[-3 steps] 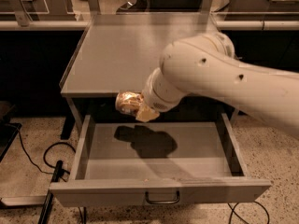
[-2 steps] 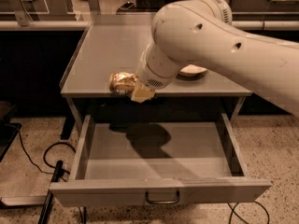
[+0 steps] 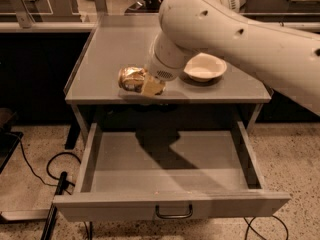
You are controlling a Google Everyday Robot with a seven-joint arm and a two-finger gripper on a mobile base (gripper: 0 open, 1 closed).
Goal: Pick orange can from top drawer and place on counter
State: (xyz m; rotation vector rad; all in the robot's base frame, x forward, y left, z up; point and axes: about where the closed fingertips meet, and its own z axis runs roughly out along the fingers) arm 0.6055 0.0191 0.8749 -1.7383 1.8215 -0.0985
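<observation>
The orange can (image 3: 131,78), shiny golden-brown and wrinkly, is held on its side by my gripper (image 3: 145,84), which is shut on it just above the front edge of the grey counter (image 3: 115,49). My big white arm (image 3: 225,29) reaches in from the right and hides the rest of the gripper. The top drawer (image 3: 170,166) is pulled wide open below the counter and holds nothing that I can see; its dark looped handle (image 3: 173,213) faces me.
A cream-white bowl (image 3: 205,67) stands on the counter just right of the gripper. Black cables (image 3: 40,174) and a dark stand lie on the speckled floor at the left. Other benches stand behind the counter.
The arm has lifted the can up out of the drawer area and over the counter's front edge, moving up and away from the drawer.
</observation>
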